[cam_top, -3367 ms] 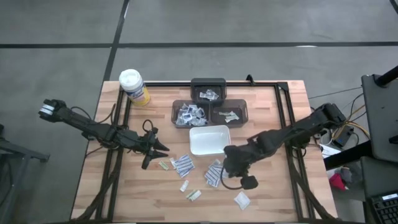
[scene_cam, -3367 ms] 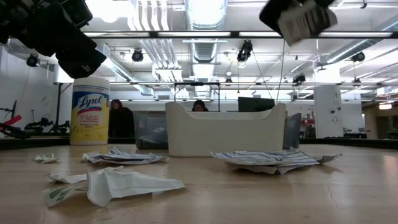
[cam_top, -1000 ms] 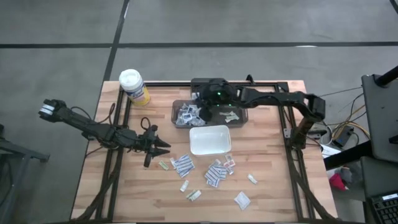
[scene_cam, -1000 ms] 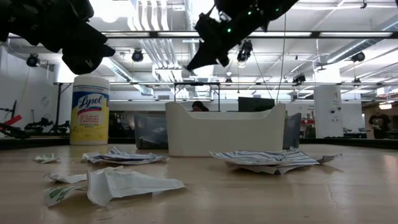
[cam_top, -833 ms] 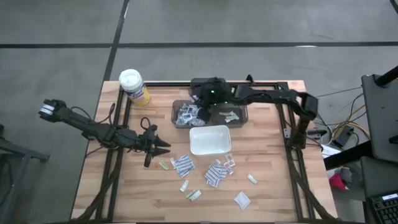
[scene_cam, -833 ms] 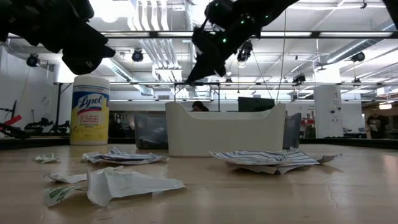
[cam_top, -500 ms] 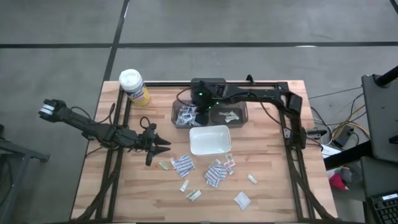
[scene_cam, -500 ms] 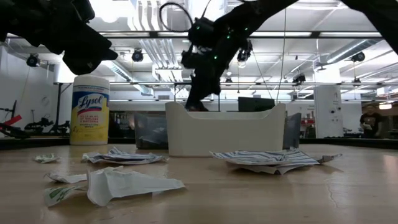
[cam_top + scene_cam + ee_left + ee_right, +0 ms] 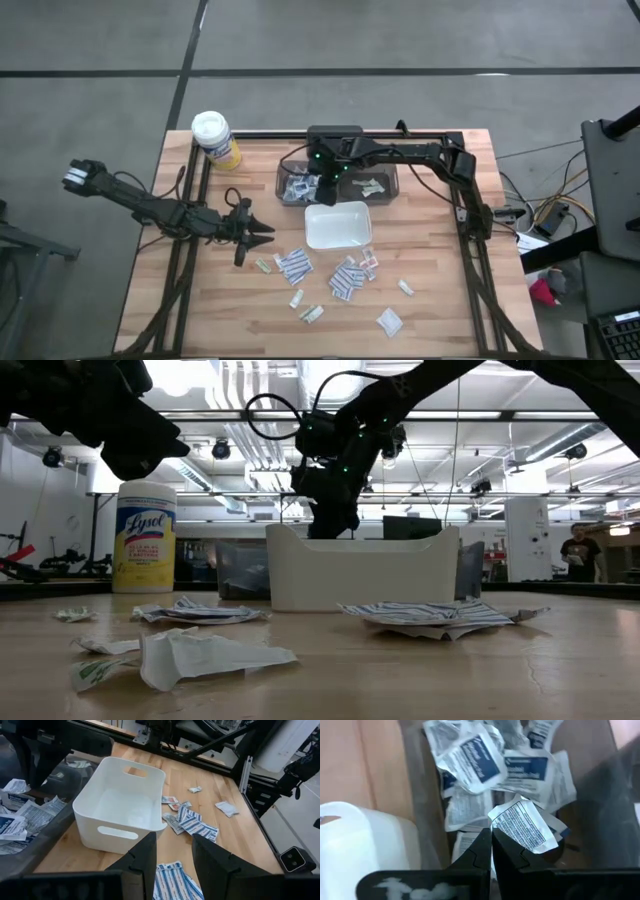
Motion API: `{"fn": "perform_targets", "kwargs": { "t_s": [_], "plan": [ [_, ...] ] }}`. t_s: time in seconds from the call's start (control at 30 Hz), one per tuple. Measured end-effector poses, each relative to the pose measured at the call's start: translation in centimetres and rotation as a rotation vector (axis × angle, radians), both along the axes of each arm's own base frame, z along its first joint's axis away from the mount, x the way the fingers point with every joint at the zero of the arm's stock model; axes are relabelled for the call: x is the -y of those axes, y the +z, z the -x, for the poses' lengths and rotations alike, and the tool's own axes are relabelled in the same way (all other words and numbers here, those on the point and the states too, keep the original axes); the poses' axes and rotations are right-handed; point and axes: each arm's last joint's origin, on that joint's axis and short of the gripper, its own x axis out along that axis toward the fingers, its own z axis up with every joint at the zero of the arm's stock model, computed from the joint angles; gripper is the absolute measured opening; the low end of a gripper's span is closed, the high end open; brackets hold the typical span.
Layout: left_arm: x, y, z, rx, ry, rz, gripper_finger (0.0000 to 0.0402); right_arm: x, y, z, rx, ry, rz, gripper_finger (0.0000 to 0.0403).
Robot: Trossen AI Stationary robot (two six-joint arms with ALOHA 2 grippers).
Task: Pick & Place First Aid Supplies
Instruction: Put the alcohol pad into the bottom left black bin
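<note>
- The left gripper (image 9: 262, 231) is held over the table left of the white tray (image 9: 336, 224), fingers apart, nothing between them.
- Loose packets (image 9: 293, 264) are scattered in front of the tray.
- The right gripper (image 9: 323, 180) is lowered behind the tray over a dark bin (image 9: 288, 172) of packets, fingers together on one packet (image 9: 521, 825).

A white tray (image 9: 360, 572) stands in the middle of the wooden table (image 9: 420, 670), with dark bins just behind it. A yellow canister (image 9: 145, 538) stands upright at the left. Flat packets (image 9: 205, 653) lie scattered in front. A dark arm (image 9: 340, 450) reaches down behind the tray. A person (image 9: 577, 555) stands far off at the right.
</note>
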Motion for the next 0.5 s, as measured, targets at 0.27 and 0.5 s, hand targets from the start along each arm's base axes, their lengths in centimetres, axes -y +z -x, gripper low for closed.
{"fn": "perform_targets", "kwargs": {
  "t_s": [0.27, 0.5],
  "plan": [
    [0.00, 0.00, 0.00, 0.000, 0.001, 0.000, 0.0117, 0.41, -0.56, 0.39, -0.016, -0.012, -0.005, 0.0014],
    [0.00, 0.00, 0.00, 0.000, 0.000, 0.000, 0.0117, 0.41, -0.65, 0.43, -0.018, -0.009, -0.004, 0.0069]
  ]
}}
